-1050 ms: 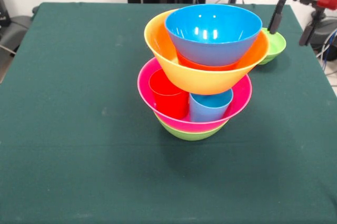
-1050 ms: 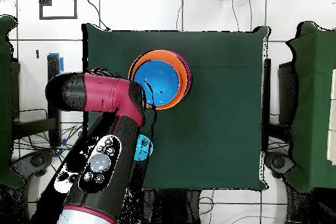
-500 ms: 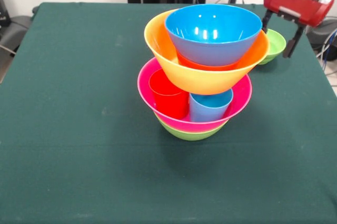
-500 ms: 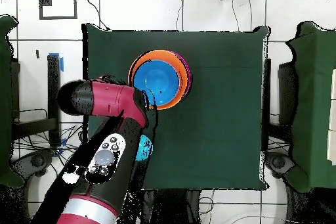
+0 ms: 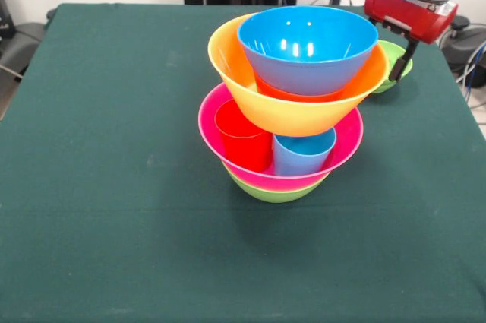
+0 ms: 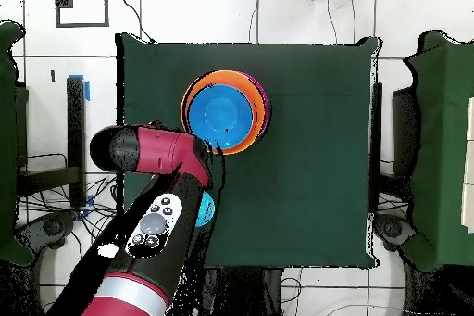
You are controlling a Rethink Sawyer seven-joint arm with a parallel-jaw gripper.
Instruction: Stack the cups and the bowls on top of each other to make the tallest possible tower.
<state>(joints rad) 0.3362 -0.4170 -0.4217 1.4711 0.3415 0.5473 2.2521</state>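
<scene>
The tower [image 5: 292, 102] is seen mid-table [image 5: 114, 186], a green bowl under a pink bowl holding the red and light blue cups, then yellow-orange, orange and blue bowls, while the end effector [image 5: 395, 64] hangs at a small green bowl [image 5: 396, 61] behind it, its opening not discernible.

A table covered in dark green cloth [image 5: 114, 186] carries the tower's glossy medium green plastic bowl [image 5: 275, 192] near centre and a small green plastic bowl [image 5: 396, 64] apart.
</scene>
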